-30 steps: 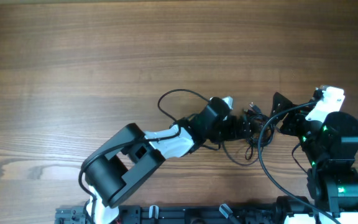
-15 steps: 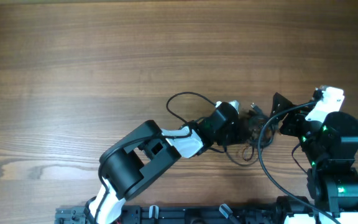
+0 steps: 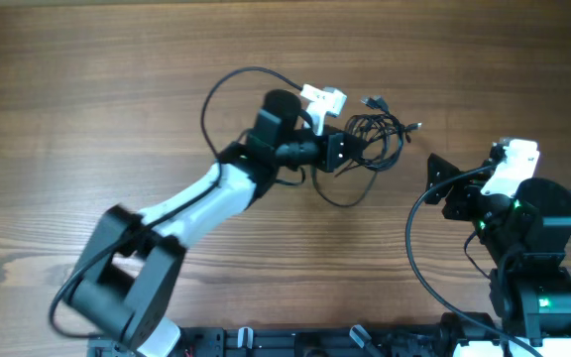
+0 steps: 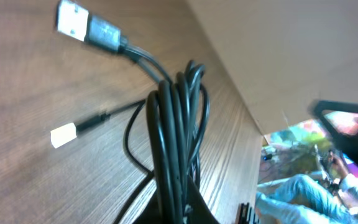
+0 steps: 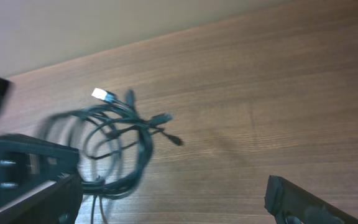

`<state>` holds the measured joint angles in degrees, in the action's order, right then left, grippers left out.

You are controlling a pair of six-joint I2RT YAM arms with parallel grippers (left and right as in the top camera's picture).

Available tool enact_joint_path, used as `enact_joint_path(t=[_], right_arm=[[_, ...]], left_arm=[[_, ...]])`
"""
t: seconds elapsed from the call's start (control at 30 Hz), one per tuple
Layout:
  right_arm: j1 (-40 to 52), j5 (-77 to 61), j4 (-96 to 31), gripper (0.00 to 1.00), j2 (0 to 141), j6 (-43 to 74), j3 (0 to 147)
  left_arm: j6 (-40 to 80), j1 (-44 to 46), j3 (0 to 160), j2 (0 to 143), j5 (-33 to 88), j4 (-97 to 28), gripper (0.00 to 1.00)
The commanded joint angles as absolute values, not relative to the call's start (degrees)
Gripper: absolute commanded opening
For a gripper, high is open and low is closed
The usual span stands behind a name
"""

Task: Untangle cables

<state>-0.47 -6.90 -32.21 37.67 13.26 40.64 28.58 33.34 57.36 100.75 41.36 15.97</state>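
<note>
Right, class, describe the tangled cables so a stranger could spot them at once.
Above the wooden table, find the left gripper, shut on a loose bunch of thin dark loops: the cables. Small plug ends stick out, and they are thicker than the arm's own wire looping behind it.

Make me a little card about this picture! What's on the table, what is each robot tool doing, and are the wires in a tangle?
table: brown wood
cables: thin black cords bunched in loose loops, tangled together
USB plug: silver, sticking out of the bunch
left tool: shut on the cables, pinching one edge of the bunch
right tool: open, holding nothing, apart from the cables
untangled: not yet
</note>
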Motion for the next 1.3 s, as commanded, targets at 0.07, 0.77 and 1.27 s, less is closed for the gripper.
enact_joint_path(t=[0.07, 0.77, 1.27], right_arm=[[-0.6, -9.1, -31.2, 0.96, 37.5, 12.0, 41.3], [-0.6, -34.8, -19.0, 0.99, 37.6, -1.6, 41.3], [-0.6, -42.0, -18.8, 0.99, 37.6, 4.3, 41.3]], left_arm=[[13.8, 28.1, 57.5, 89.0, 46.2, 6.8, 0.04], [7.3, 20.8, 57.5, 80.4, 88.1, 5.1, 0.04], [8.1, 23.0, 57.5, 80.4, 81.9, 5.3, 0.04]])
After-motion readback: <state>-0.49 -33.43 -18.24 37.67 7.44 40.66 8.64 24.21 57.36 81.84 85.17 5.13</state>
